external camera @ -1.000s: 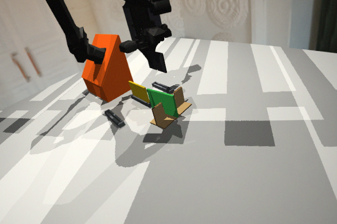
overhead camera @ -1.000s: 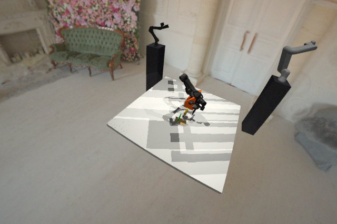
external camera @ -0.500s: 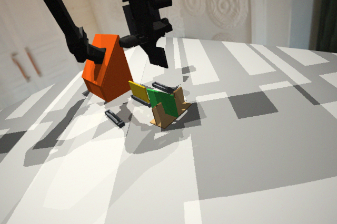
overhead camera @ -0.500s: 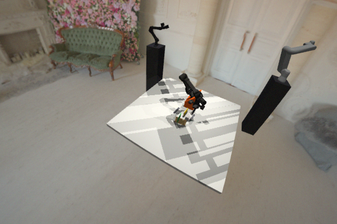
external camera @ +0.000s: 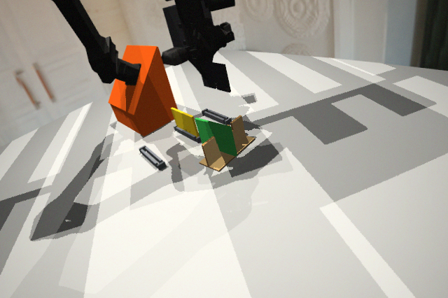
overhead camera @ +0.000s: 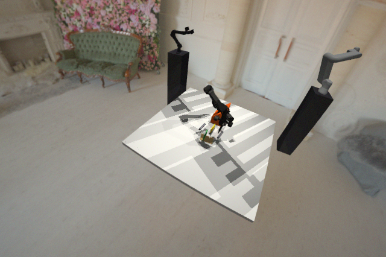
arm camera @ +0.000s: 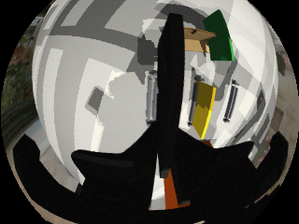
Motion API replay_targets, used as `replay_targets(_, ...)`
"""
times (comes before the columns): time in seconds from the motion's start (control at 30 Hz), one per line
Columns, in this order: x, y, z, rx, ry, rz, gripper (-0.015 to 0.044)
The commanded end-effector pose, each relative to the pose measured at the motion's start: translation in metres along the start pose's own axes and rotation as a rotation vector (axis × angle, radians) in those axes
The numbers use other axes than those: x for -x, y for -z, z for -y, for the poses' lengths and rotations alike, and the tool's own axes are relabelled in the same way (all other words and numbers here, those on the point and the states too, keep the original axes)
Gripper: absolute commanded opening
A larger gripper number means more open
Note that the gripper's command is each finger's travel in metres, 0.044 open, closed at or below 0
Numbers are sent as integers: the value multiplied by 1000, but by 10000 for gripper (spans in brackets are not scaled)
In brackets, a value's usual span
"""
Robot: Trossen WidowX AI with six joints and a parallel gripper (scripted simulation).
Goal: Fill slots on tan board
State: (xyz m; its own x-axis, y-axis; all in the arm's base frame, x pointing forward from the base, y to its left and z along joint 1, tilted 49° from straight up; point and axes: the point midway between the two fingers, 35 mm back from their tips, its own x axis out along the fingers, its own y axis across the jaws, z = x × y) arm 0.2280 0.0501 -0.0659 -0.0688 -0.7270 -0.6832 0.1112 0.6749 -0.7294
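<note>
Hand (overhead camera: 221,130) (external camera: 221,87) (arm camera: 160,125) raised inside worktop (overhead camera: 146,145) (external camera: 289,251) (arm camera: 121,103) edges, nearly closed, something unidentifiable gripped, green board (overhead camera: 205,134) (external camera: 221,136) (arm camera: 220,37) seated across tan board (overhead camera: 209,139) (external camera: 212,150) (arm camera: 195,45), yellow board (overhead camera: 213,128) (external camera: 185,121) (arm camera: 205,109) held in holder (overhead camera: 210,133) (external camera: 186,134) (arm camera: 192,105).

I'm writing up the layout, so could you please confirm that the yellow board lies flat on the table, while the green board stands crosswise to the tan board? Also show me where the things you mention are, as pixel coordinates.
Not quite: the yellow board (overhead camera: 213,128) (external camera: 185,122) (arm camera: 205,112) stands upright in its holder (external camera: 186,134) (arm camera: 193,107), as the exterior view shows. The green board (overhead camera: 205,134) (external camera: 221,136) (arm camera: 220,39) does stand crosswise to the tan board (overhead camera: 209,139) (external camera: 239,130) (arm camera: 197,44).
</note>
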Motion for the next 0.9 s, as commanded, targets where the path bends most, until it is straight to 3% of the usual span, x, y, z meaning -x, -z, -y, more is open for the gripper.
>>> replay_targets(0.0,2,-9,2,6,-4,4,0)
replay_targets(0.87,2,-62,31,71,2,8,0)
